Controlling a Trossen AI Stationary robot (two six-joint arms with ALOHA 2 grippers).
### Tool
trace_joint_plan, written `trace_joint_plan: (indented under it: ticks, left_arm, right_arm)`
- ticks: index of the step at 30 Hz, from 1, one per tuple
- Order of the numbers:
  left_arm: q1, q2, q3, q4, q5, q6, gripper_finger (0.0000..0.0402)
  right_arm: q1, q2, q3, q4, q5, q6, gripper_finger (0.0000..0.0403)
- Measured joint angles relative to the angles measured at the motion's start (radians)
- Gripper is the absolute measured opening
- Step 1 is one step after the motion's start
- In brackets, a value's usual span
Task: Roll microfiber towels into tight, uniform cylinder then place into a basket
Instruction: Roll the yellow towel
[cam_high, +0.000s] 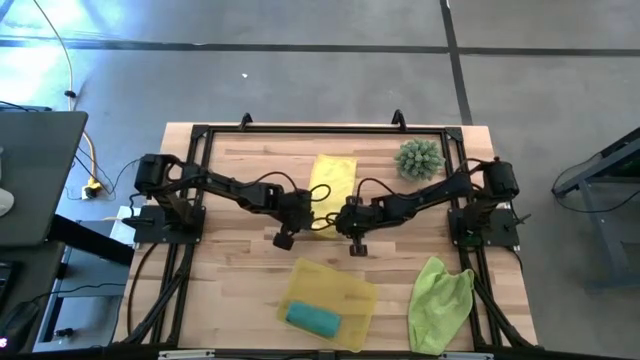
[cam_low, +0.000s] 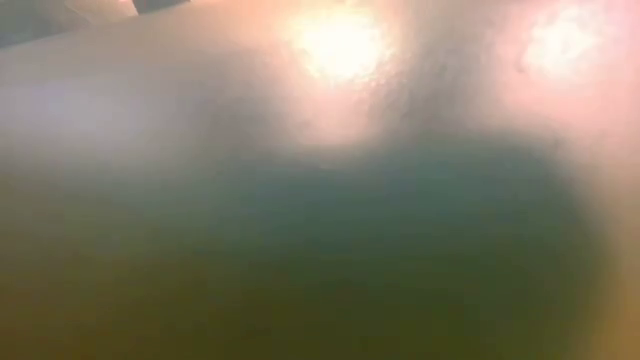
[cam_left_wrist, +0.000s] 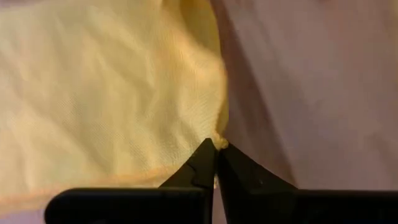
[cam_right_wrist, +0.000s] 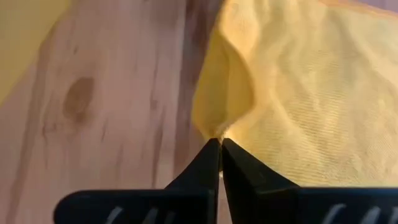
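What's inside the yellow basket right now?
In the basket, one rolled teal towel lies near the front edge; nothing else shows inside. The yellow towel and lime green towel lie outside on the table.

A lab: wooden table (cam_high: 250, 250) on concrete floor (cam_high: 300, 60), trailing cables (cam_high: 85, 160).

Both arms reach inward to mid-table, left end effector (cam_left_wrist: 216, 147) and right end effector (cam_right_wrist: 220, 144) clamped shut.
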Motion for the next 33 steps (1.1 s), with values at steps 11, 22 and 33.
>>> trace_joint_plan:
  ticks: [11,22,33]
  left_arm:
    - [0.03,-0.03,0.001,0.0,-0.056,-0.206,0.0004]
    - [0.086,-0.029,0.0,0.006,-0.125,-0.388,0.0005]
    - [0.091,0.058,0.0,0.088,-0.159,-0.363,0.0005]
  right_arm:
    - [-0.039,-0.002,0.001,-0.009,0.016,0.0,0.0002]
    - [-0.068,-0.002,0.002,-0.035,0.13,-0.014,0.0002]
    - [-0.069,-0.003,0.002,-0.035,0.15,-0.037,0.0002]
